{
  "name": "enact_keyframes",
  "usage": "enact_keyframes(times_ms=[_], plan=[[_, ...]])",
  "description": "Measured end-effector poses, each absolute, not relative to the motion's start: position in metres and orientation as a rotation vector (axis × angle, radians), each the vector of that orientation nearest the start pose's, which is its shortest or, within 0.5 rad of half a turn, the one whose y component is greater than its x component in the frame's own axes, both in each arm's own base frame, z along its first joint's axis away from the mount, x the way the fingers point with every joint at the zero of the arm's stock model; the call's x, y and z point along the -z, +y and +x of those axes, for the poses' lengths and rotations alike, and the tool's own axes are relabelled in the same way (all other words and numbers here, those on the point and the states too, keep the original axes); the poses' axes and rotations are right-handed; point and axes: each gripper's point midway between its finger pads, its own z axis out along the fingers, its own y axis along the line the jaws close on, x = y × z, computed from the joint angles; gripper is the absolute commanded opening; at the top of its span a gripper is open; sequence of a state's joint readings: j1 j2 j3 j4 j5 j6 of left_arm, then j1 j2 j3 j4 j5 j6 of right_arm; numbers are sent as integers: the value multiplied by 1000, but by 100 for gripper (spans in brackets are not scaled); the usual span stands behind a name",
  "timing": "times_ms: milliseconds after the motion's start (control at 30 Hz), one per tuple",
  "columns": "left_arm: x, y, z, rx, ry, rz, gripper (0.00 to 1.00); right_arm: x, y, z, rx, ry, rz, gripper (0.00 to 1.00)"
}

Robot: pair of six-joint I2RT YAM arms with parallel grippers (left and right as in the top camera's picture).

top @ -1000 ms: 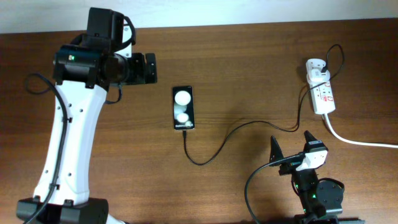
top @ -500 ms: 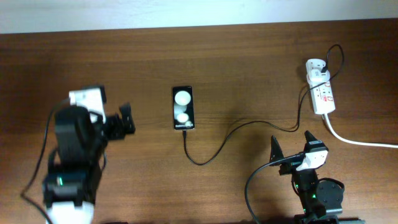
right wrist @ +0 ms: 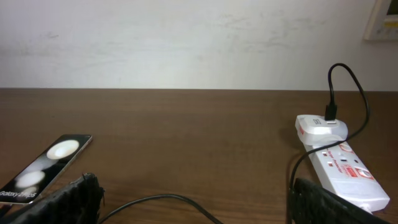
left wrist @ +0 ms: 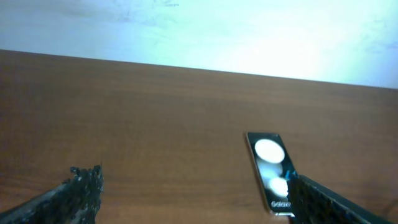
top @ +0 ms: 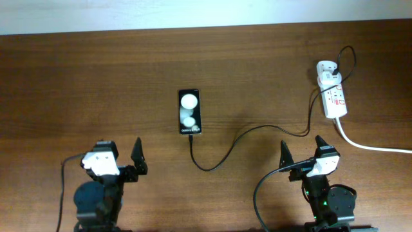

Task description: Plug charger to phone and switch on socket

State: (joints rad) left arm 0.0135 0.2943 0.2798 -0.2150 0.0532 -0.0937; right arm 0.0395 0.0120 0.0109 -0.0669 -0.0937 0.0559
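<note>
The black phone [top: 189, 111] lies flat at the table's middle, two white circles on its screen; it also shows in the left wrist view [left wrist: 268, 171] and the right wrist view [right wrist: 43, 160]. The thin black charger cable [top: 222, 152] runs from the phone's near end across the table to the white adapter [top: 327, 71] plugged into the white socket strip [top: 335, 98]. The adapter [right wrist: 321, 127] and strip [right wrist: 348, 174] show in the right wrist view. My left gripper [top: 136, 160] is open and empty at the front left. My right gripper [top: 300, 149] is open and empty, near the cable.
The strip's thick white cord [top: 373, 147] runs off the right edge. A pale wall [right wrist: 186, 37] stands behind the table's far edge.
My left arm has pulled back from beside the phone to the front left of the table. The right arm, phone, cable and strip have not moved.
</note>
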Motion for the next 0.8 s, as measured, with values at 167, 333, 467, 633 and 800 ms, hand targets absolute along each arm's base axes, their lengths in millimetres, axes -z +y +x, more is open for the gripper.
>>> enact_keyframes(times_ms=[167,333,467,633,800], plan=[[-171,-6,246,95,1768,-43,99,-160,26,245,-150,1640,-58,99],[-159,-6,244,88,1753,-35,99,-160,26,245,-150,1640,-58,99],[-156,-6,242,88,1723,-33,99,-160,26,245,-150,1640,-58,99],[-160,-6,241,87,1696,-32,99,-160,26,245,-150,1640,-58,99],[-176,-4,245,79,1602,-33,99,-160,26,245,-150,1639,-58,99]])
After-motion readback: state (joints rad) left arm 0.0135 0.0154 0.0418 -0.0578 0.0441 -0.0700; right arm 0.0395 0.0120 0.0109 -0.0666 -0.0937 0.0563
